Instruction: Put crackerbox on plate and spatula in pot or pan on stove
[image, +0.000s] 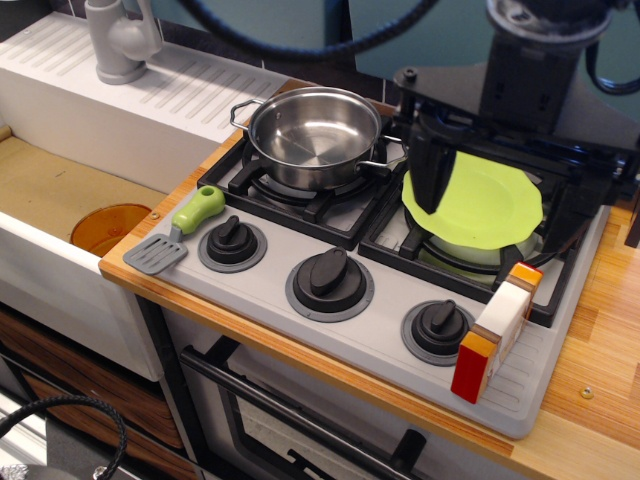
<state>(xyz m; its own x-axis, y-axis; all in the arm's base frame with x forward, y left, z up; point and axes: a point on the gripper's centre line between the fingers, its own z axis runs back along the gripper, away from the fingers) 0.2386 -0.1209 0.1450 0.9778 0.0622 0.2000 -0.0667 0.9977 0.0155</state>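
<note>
The crackerbox (497, 330) stands at the front right of the stove (380, 310), beside the right knob. The lime-green plate (500, 238) rests on the right burner grate. The steel pot (312, 135) sits empty on the back left burner. The spatula (175, 235) lies at the stove's front left corner, green handle pointing toward the pot. My gripper (497, 200) hangs open and empty above the plate, one finger at the plate's left edge and the other at its right. It is behind and above the crackerbox, not touching it.
A sink with an orange round disc (110, 228) lies left of the stove, with a grey faucet (120, 40) and a white drainboard behind. The wooden counter (600, 330) runs along the right. Three black knobs line the stove front.
</note>
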